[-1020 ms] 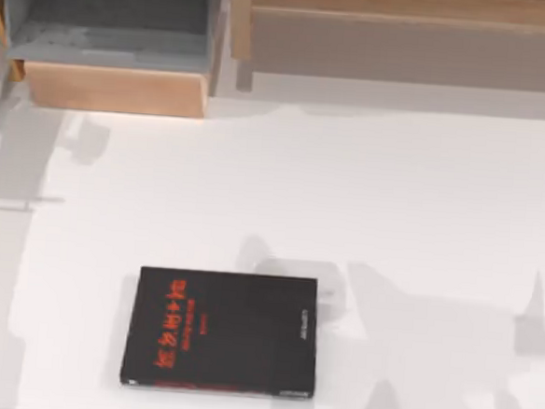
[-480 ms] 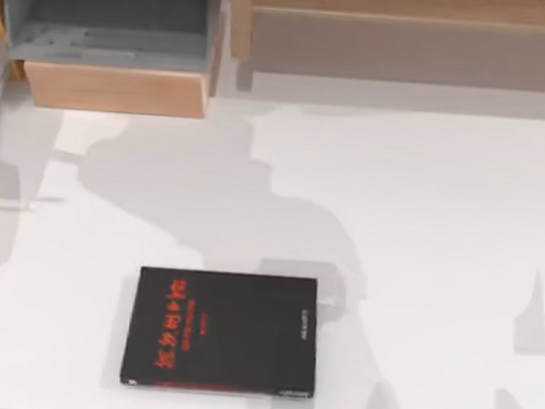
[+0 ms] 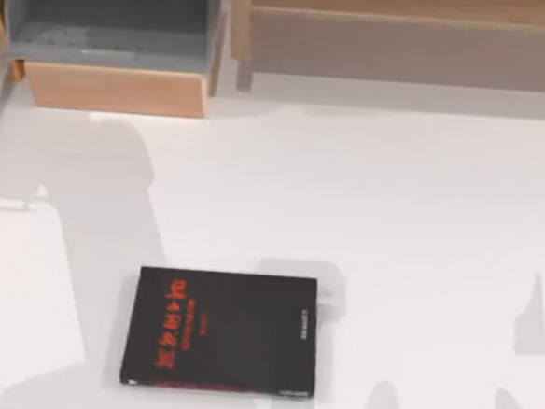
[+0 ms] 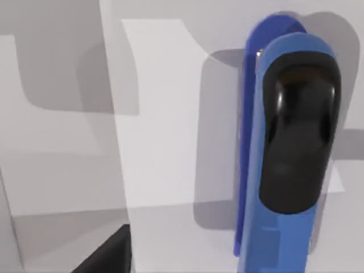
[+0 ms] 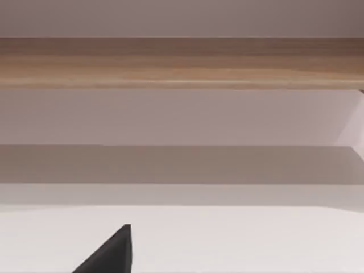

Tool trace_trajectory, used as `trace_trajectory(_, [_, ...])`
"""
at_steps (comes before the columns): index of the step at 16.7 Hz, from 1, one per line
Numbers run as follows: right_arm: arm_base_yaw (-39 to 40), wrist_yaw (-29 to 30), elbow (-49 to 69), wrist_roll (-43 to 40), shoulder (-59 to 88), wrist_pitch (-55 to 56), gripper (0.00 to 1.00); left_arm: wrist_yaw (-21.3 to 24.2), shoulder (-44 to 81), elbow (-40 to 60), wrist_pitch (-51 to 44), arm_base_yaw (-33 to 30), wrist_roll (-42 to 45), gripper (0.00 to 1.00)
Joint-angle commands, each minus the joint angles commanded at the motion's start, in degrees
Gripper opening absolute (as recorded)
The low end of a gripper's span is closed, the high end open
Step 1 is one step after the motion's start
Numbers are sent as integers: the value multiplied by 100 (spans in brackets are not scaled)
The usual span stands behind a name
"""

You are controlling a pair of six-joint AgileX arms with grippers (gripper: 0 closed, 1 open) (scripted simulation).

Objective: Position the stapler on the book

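Observation:
The book (image 3: 221, 332) lies flat on the white table, front and left of centre, its black cover carrying red lettering along its left side. The stapler (image 4: 290, 142), bright blue with a glossy black top, rests on the white surface close under the left wrist camera. A dark part of my left gripper (image 4: 108, 256) sits beside the stapler, apart from it. A dark part of my right gripper (image 5: 111, 253) hangs over bare table, facing a wooden shelf.
A wooden box with a grey inside (image 3: 114, 62) stands at the back left. A long wooden shelf (image 3: 406, 36) runs along the back, and its board (image 5: 182, 62) is seen in the right wrist view. Arm shadows fall across the table's left side.
The large arm shadow on the table has slid from the middle toward the left. The book has not moved.

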Motion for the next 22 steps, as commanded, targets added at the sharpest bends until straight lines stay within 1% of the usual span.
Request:
trace_trajectory(3, [0,0,0,0,0,0,100,7,181,253,-26,-37,-43,100])
trace_trajectory(9, [0,0,0,0,0,0,100,4,146,159,19,-23,-42,100])
trace_trajectory(17, [0,0,0,0,0,0,100,-26,-722,-1450,761,55,21,100])
trace_trajectory(19, [0,0,0,0,0,0,100,-28,-752,-1672,928,57,32,100])
trace_trajectory(22, [0,0,0,0,0,0,100,-21,-553,-1694,1141,38,15,100])
